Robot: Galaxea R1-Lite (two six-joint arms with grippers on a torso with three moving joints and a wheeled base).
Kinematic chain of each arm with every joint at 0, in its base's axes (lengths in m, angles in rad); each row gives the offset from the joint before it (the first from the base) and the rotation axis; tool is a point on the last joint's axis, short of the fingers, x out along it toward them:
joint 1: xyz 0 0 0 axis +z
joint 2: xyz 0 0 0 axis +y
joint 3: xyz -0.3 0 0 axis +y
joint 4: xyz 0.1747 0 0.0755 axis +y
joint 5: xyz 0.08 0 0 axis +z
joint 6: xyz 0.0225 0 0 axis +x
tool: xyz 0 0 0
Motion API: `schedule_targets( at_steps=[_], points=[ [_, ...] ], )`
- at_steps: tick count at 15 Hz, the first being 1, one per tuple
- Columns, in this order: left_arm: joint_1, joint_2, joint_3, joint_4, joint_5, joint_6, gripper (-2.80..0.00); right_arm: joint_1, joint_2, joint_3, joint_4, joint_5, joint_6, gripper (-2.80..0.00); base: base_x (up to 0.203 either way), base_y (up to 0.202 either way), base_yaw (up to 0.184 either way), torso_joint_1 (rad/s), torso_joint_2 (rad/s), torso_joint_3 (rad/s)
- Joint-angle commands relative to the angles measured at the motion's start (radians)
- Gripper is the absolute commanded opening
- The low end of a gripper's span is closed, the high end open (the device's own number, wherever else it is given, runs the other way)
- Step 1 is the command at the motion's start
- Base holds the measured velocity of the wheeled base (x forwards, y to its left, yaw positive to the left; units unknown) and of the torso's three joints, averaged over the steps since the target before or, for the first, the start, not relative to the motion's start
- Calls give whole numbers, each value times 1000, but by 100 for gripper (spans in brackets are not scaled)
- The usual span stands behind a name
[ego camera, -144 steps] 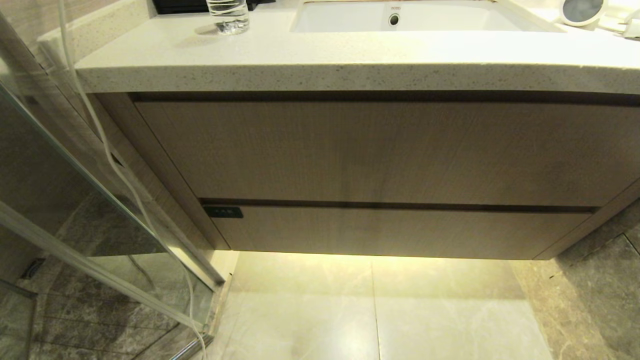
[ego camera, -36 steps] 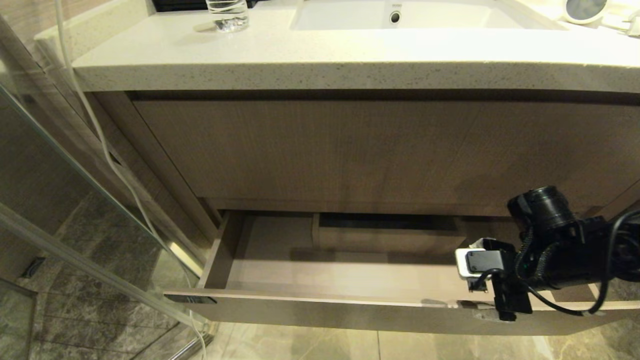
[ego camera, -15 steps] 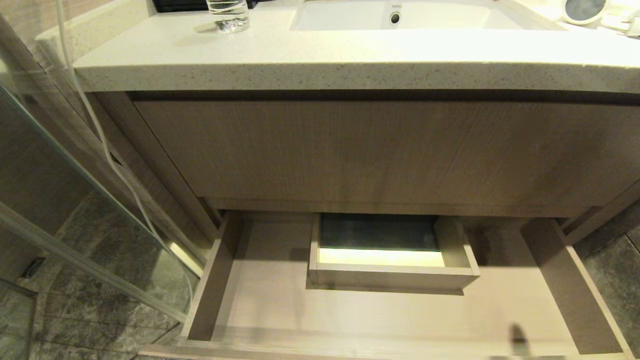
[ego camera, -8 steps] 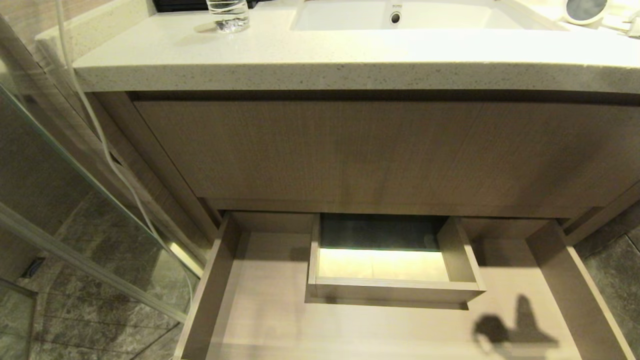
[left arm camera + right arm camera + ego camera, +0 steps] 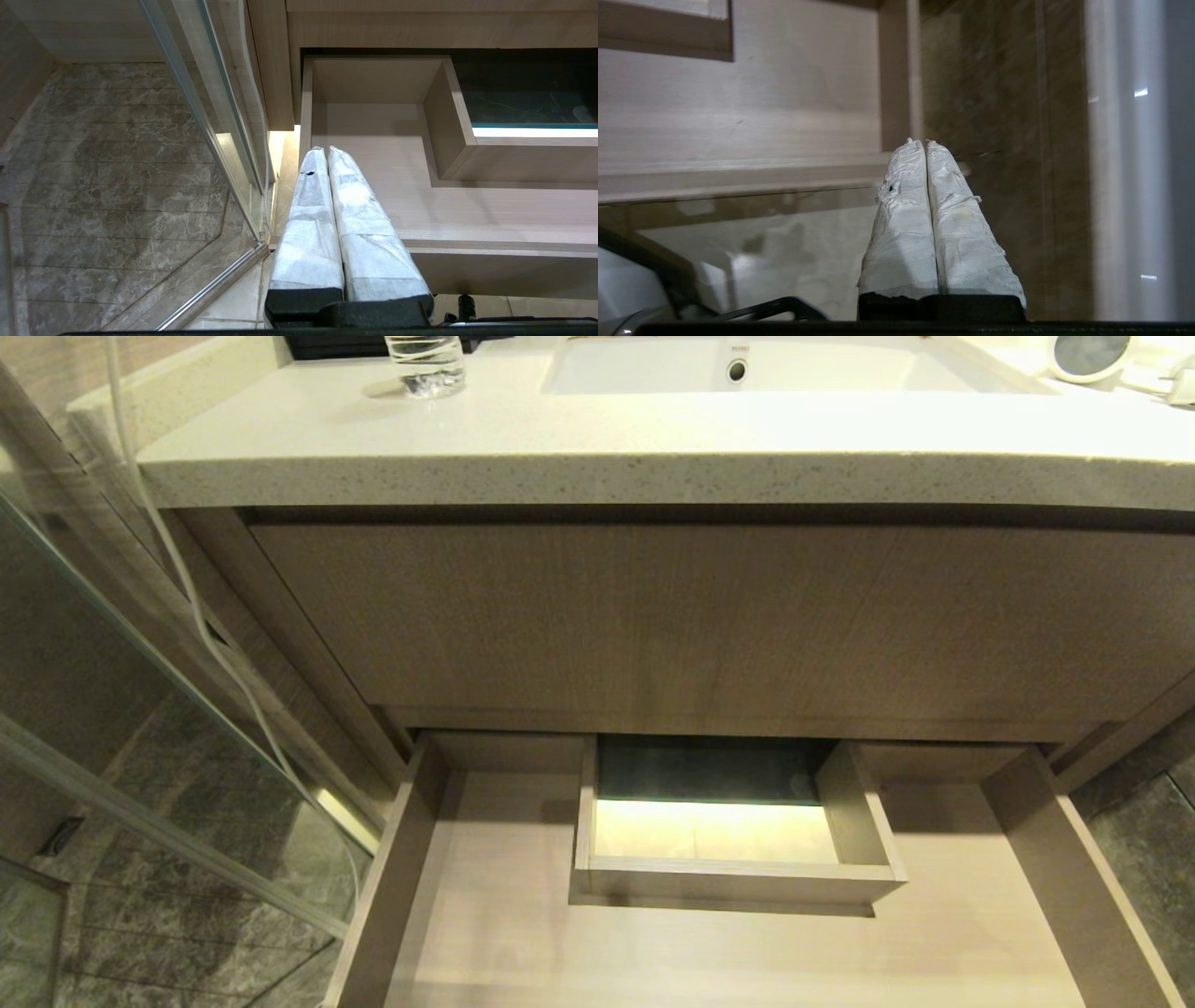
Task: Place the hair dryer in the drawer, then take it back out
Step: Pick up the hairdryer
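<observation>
The drawer [image 5: 709, 943] is seen pulled well out below the taller panel [image 5: 709, 616], its floor bare around the boxed cut-out [image 5: 733, 845]; nothing lies in it. That opening step can be judged done. The dryer [image 5: 1088, 355] has not been touched: only its white-rimmed round end is seen, at the far right corner of the counter [image 5: 560, 439], beside the sink [image 5: 747, 369], with its plug [image 5: 1178, 387] just next to it. A glass [image 5: 425, 364] stands at the counter's far left.

Neither arm is seen from the head. In its wrist view the left gripper [image 5: 325, 150] is parked low by the drawer's left front corner, its wrapped fingers [image 5: 308, 210] pressed together on nothing. The right gripper [image 5: 922, 141] is also clenched and empty, its fingers [image 5: 952, 224] closed tip to tip near the drawer's right front corner, beyond its front edge.

Everything that concerns the dryer itself is judged still to be done: it must be reached on the counter, gripped, lowered into the drawer and released, then gripped again and lifted back out. The task is thus at an early stage. For the pick, the right fingers will first have to be opened.
</observation>
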Motion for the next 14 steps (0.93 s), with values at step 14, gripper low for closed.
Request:
schedule_targets(
  at_steps=[14],
  points=[
    [0, 0, 0, 0, 0, 0, -280, 155, -253, 462, -399, 245, 302, -280, 0, 0, 0, 0, 0, 0]
  ],
)
